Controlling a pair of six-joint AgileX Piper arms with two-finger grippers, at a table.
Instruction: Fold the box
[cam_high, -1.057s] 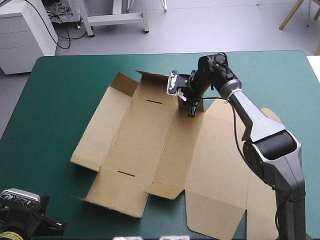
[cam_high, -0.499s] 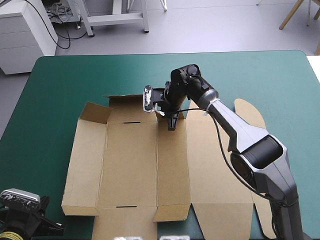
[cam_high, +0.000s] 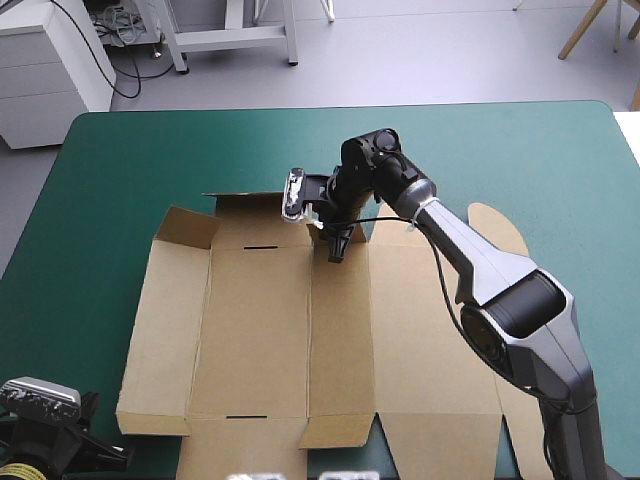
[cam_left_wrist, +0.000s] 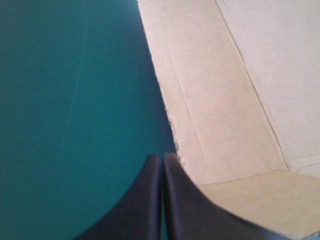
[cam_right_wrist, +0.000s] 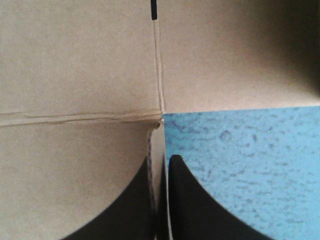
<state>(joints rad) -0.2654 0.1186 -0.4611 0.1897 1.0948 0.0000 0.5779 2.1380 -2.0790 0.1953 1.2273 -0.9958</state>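
- Plainly, the box (cam_high: 260, 330) lies opened out and mostly flat on the teal-green cover (cam_high: 120, 160), reaching toward the table's near edge, so its creases are exposed for folding.
- The right gripper (cam_high: 338, 244) reaches to the box's far edge, about midway along it. In its wrist view the black fingers are all but closed, pinching a thin edge of board just where two creases meet.
- Gripping at a crease junction probably lets it control the sheet from a stiff spot, or stand up the flap there. Which of the two, I cannot say.
- A far flap (cam_high: 250, 200) and a corner flap (cam_high: 185, 225) at the far left already stand up a little, so I judge the wall-raising barely begun.
- The left gripper (cam_left_wrist: 162, 156) is closed on nothing, its fingers meeting in a point over bare cover just beside the box's ragged edge. It is likely kept there out of the way, yet near enough to help with a side wall.
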